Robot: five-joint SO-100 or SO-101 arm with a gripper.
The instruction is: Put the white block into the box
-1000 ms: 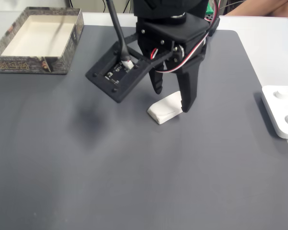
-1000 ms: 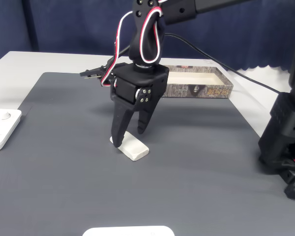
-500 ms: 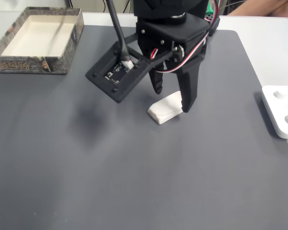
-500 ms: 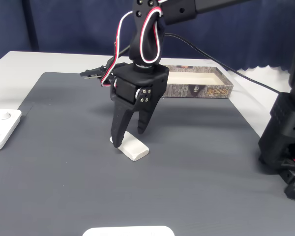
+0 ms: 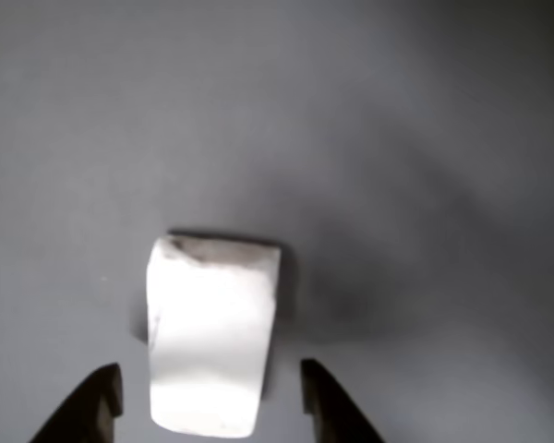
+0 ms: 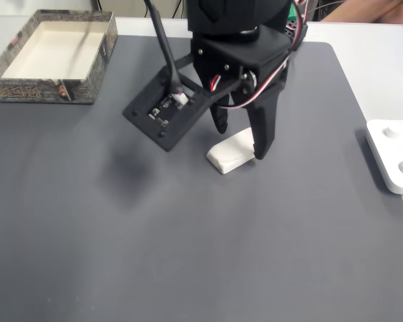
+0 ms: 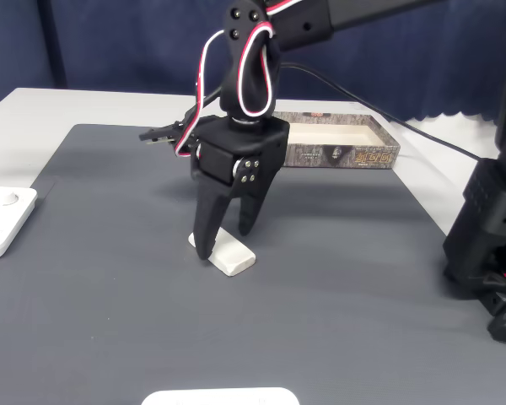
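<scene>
The white block (image 6: 230, 151) lies flat on the grey mat (image 6: 188, 255), near its middle. My black gripper (image 6: 242, 136) stands open and upright over it, one finger on each side of the block's far end. In the other view the block (image 5: 212, 332) sits between the two fingertips (image 5: 97, 401), with a gap on both sides. From the side, the gripper (image 7: 223, 241) reaches almost down to the mat beside the block (image 7: 232, 256). The box (image 6: 41, 92) stands open and empty at the mat's far left corner, also seen as the box (image 7: 341, 156) behind the arm.
A flat white device (image 6: 394, 157) lies off the mat's right edge, and in another fixed view the device (image 7: 2, 221) is on the left. A white object (image 7: 219, 396) peeks in at the bottom edge. The arm's black base (image 7: 489, 245) stands at the right.
The gripper has sunk slightly lower around the block and the wrist has shifted a little. The block has not moved and the jaws are still open.
</scene>
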